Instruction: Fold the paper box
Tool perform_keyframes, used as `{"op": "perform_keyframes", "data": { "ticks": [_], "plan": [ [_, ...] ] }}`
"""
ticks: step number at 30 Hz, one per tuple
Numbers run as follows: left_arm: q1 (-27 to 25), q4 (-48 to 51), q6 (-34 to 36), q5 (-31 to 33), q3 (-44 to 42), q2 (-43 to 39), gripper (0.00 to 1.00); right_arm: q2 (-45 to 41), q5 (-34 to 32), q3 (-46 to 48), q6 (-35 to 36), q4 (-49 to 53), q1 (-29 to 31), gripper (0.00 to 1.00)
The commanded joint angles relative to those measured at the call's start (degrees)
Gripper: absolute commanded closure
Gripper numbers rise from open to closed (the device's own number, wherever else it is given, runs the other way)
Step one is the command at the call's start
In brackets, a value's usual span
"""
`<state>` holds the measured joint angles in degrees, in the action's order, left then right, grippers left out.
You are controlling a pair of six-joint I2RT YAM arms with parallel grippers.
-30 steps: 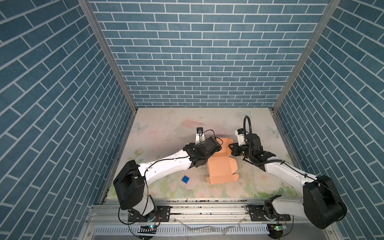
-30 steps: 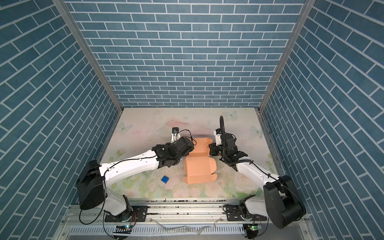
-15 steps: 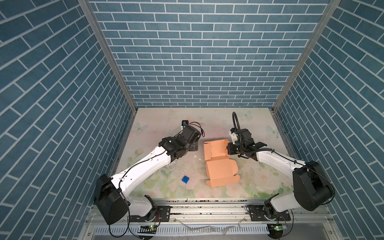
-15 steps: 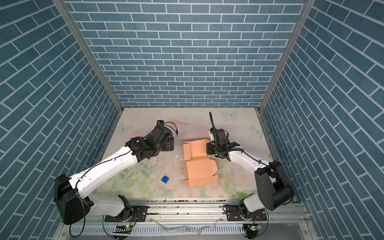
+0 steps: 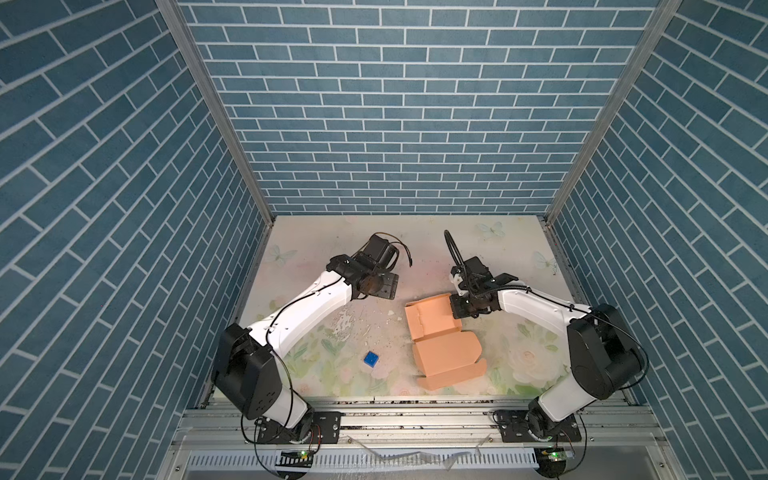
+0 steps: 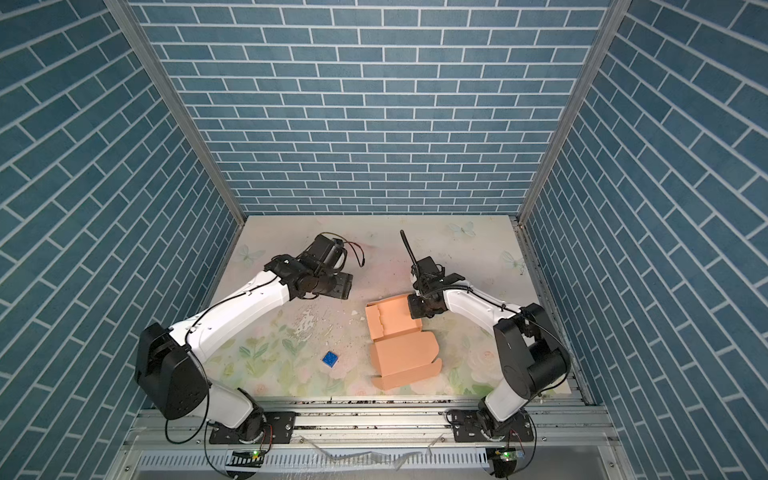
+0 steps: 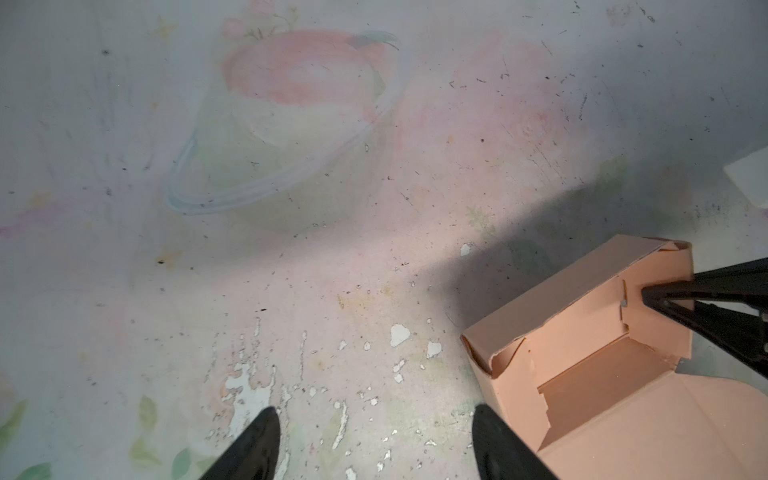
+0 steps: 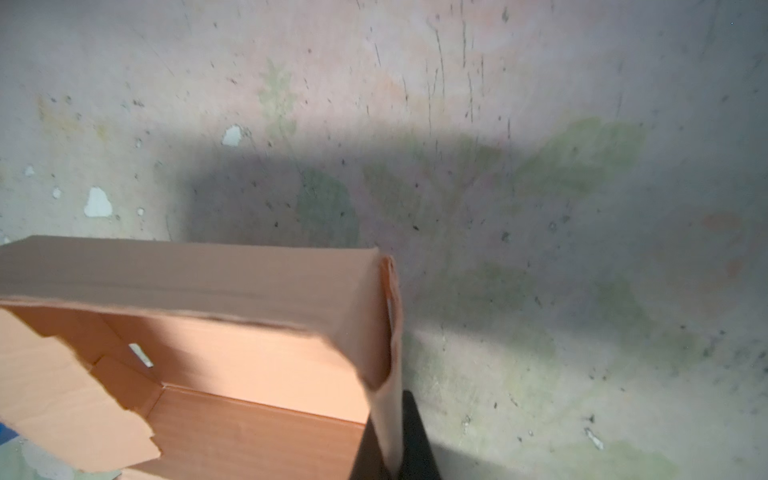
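Note:
The peach-tan paper box [image 5: 432,322] [image 6: 392,322] lies right of centre on the floral mat, its tray part-formed with walls up and its lid [image 5: 451,359] flat towards the front. My right gripper [image 8: 388,444] is shut on the tray's right side wall, seen at the box's far right corner in both top views [image 5: 459,309] [image 6: 417,309]. My left gripper [image 7: 374,415] is open with only bare mat between its fingertips. It hovers to the left of the box [image 7: 582,357] in the left wrist view and stays apart from it.
A small blue cube [image 5: 371,358] [image 6: 330,358] sits on the mat front left of the box. White paint flakes [image 7: 399,334] lie scattered between the left gripper and the box. Blue brick walls close in three sides, and a metal rail [image 5: 415,405] runs along the front.
My left gripper has drawn back from the box slightly to the left. The right gripper has kept its pinch on the side wall, and its arm has lowered.

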<state>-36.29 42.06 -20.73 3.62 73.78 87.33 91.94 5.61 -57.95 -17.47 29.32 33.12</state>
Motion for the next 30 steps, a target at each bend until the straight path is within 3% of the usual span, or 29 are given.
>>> {"op": "perform_keyframes", "data": {
  "ticks": [1, 9, 20, 30],
  "plan": [
    [-0.69, -4.94, -4.47, -4.72, -5.49, -1.28, 0.28, 0.44, -2.0, -1.23, 1.09, 3.32, 0.45, 1.0],
    [-5.99, -16.57, -15.71, -6.06, -16.23, -4.56, 0.34, 1.47, -1.81, -1.11, -0.89, 4.98, 0.54, 1.0],
    [-15.34, -22.14, -25.04, 0.8, -17.09, 0.1, 0.41, -0.13, -2.66, 1.32, -5.09, 5.13, 0.58, 1.0],
    [-20.87, -20.69, -29.44, 8.39, -15.82, 5.75, 0.55, -1.01, -1.72, 2.84, -6.85, 4.41, 0.63, 1.0]
  ]
}}
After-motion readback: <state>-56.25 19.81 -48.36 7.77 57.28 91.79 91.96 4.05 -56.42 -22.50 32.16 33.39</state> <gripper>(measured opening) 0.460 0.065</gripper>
